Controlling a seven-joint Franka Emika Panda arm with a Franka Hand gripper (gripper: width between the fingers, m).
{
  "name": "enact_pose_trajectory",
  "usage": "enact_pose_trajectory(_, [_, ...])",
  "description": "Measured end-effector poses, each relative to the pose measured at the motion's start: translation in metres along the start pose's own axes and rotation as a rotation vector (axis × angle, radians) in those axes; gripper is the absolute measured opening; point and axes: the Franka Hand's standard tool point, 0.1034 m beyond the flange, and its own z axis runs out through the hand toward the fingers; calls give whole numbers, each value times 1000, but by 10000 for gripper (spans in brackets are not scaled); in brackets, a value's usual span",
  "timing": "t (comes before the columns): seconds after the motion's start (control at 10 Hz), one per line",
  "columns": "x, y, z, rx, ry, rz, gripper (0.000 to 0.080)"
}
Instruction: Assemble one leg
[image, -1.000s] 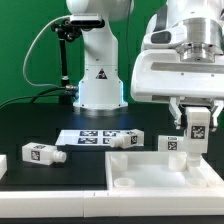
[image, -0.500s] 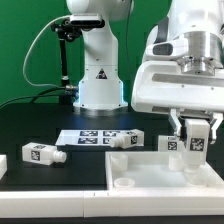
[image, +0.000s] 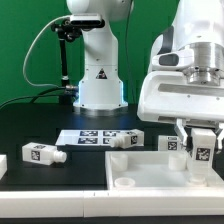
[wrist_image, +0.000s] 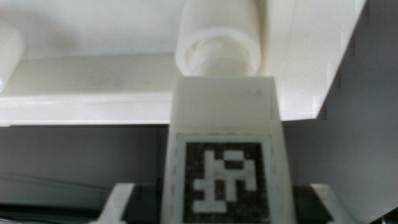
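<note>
One leg (image: 203, 155) hangs upright, clamped in the gripper (image: 203, 142), long axis vertical, stub end aimed down at a corner of the white panel (image: 140, 166) just beneath it.

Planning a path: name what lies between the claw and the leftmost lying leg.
Exterior view: between claw, shut on held leg, and leftmost leg: middle leg, tagged leg, panel rim.
</note>
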Motion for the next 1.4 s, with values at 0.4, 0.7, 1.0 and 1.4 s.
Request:
enact_pose_trajectory(0.4, [-7, 1, 7, -7, 21, -13, 284])
enact_pose_trajectory(0.7, [-6, 1, 8, -7, 36, -20, 284])
enact_pose_trajectory(1.0, [-7, 3, 8, -12, -1, -40, 503])
enact_pose_trajectory(1.4, [38, 25, -27, 81, -207, -42, 641])
